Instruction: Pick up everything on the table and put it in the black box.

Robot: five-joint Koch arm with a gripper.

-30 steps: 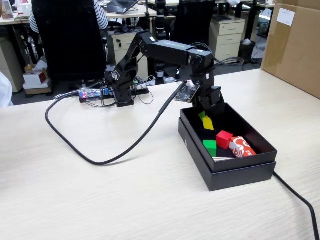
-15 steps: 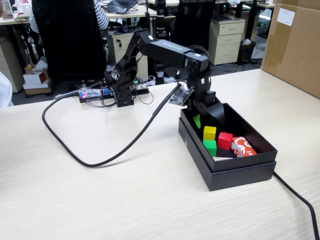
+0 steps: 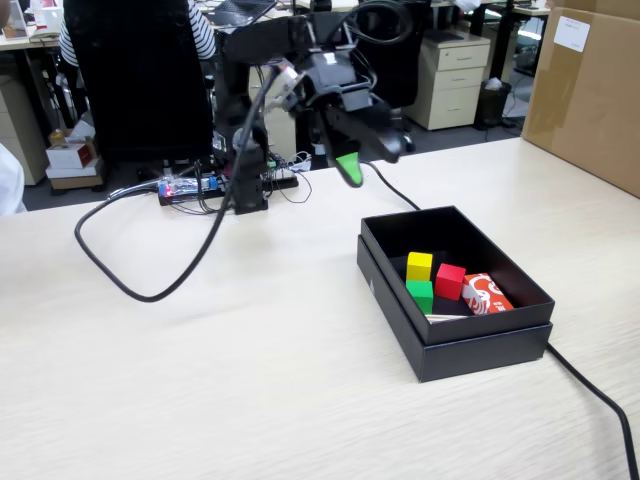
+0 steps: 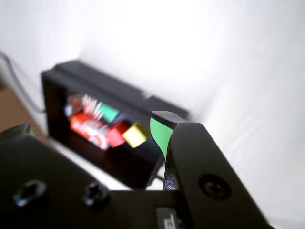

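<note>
The yellow cube [image 3: 419,266] rests inside the black box [image 3: 470,345] on the beige table [image 3: 250,390], beside a red cube [image 3: 449,281], a green cube [image 3: 420,295] and a red-and-white packet [image 3: 485,294]. My gripper [image 3: 368,165] hangs raised above the table, up and to the left of the box, open with nothing in it. In the wrist view my gripper [image 4: 90,125] has its jaws far apart, and its green pad [image 4: 161,133] is bare. Beyond it the blurred black box [image 4: 62,78] holds the yellow cube [image 4: 135,135].
A big brown carton [image 3: 590,90] stands at the table's right rear. A thick black cable [image 3: 150,290] loops over the left half of the table, and another cable [image 3: 600,400] runs off right of the box. A circuit board [image 3: 190,188] lies by the arm's base.
The yellow cube left the jaws and came to rest in the box next to the red cube. The arm then swung up and left, out of the box.
</note>
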